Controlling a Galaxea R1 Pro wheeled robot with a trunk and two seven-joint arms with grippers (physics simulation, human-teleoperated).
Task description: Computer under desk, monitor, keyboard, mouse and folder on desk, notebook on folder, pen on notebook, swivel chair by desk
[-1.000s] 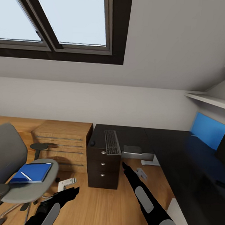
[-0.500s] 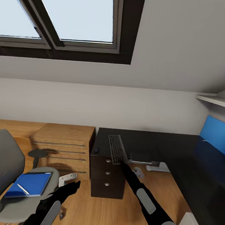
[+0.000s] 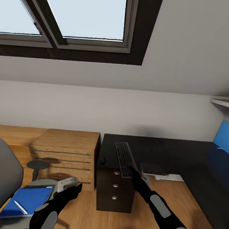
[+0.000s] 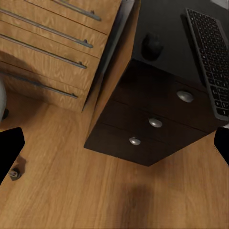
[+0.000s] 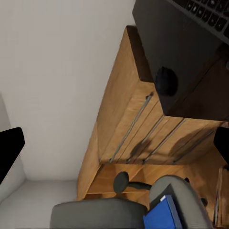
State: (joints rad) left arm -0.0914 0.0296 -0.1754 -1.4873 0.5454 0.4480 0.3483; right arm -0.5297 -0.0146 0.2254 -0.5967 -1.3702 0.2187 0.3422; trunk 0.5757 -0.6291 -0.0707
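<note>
Since the blue folder sits low at the robot's left while the table fills the right, the next pick turns on which arm is nearer.

Folder: the blue folder [image 3: 28, 200] lies flat on the seat of the swivel chair [image 3: 2, 175], with the pen [image 3: 20, 207] lying slantwise on top of it.
Left hand: the left hand [image 3: 67, 185] hangs just beside the folder's far corner, above the wooden floor [image 3: 87, 211]; its fingers look spread, with nothing between them.
Right hand: the right hand [image 3: 142, 174] reaches toward the near end of the keyboard; I cannot tell whether it is spread or pressed together.
Nearer arm: by my judgement the left, as the folder lies down and to the left of that hand, well apart from the right one.
Keyboard: the keyboard [image 3: 125, 159] rests on the table [image 3: 166, 152], its long axis running away from the robot.
Mouse: the mouse [image 4: 151, 46] sits on the table corner over the black drawer unit [image 4: 152, 121], to the keyboard's left.
Beside it: the light wooden drawer chest [image 3: 65, 152] stands against the table's left end.
</note>
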